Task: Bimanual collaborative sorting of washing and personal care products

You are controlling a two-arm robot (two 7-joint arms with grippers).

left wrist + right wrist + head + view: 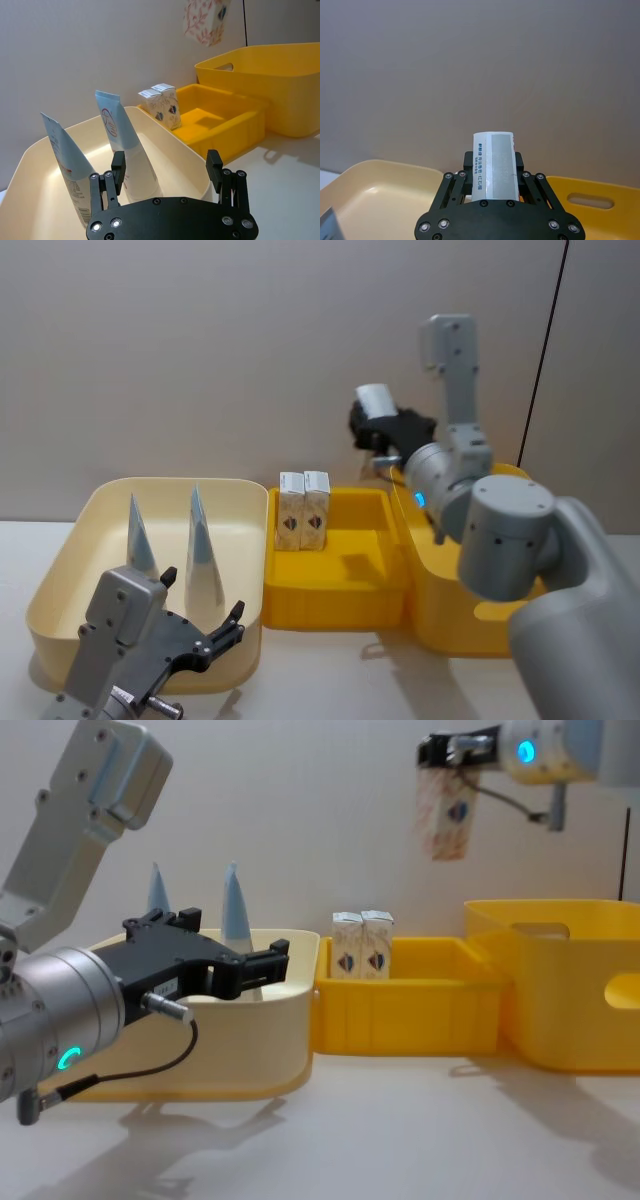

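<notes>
Head view: the right gripper [388, 430] is raised above the shallow yellow tray [335, 575], closed on a small white carton [376, 400]. Two cartons [303, 508] stand at the tray's back left corner, and two squeeze tubes [204, 550] stand upright in the cream bin [70, 540].

Left wrist view: the left gripper [166, 167] is spread wide and empty at that bin's near rim.

Right wrist view: the carton sits clamped squarely.

Chest view: it hangs over the tray's right part, perhaps nearer the deep yellow bin [570, 990].

Four items look sorted, and this carton is left to place.
</notes>
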